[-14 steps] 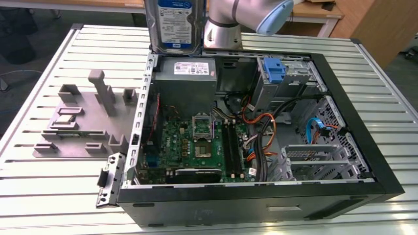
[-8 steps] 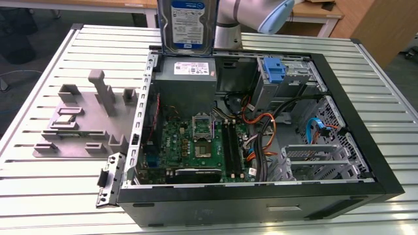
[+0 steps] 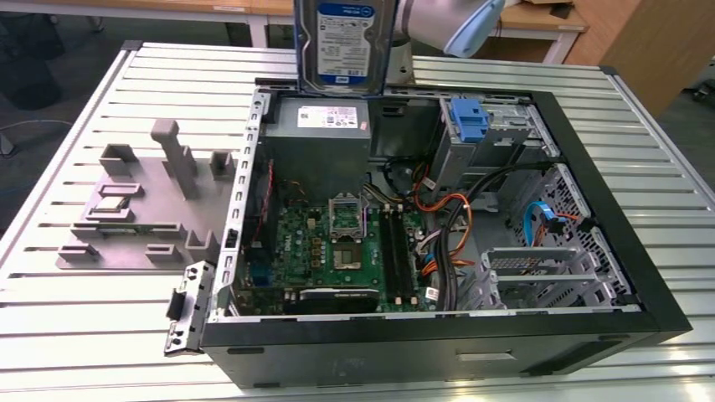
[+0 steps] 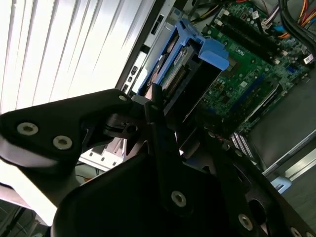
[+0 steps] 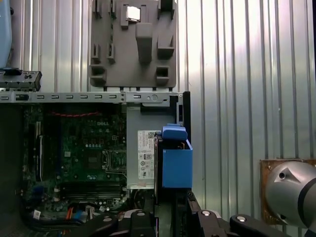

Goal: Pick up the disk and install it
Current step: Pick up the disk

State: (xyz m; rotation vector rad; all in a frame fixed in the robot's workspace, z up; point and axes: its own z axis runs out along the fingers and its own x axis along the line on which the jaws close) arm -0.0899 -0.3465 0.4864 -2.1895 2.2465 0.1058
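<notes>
The arm (image 3: 447,21) reaches in from above the far side of the table (image 3: 90,318). Its gripper (image 4: 163,98) is clamped on the disk (image 3: 343,42), which hangs upright, label facing out, over the far wall of the open computer case (image 3: 625,276) and just above the grey box (image 3: 324,126) inside. The case sits on the slatted metal tabletop, and a grey holder (image 3: 134,218) lies beside it toward the exterior view's left edge. Wooden desks (image 3: 537,17) stand behind.
</notes>
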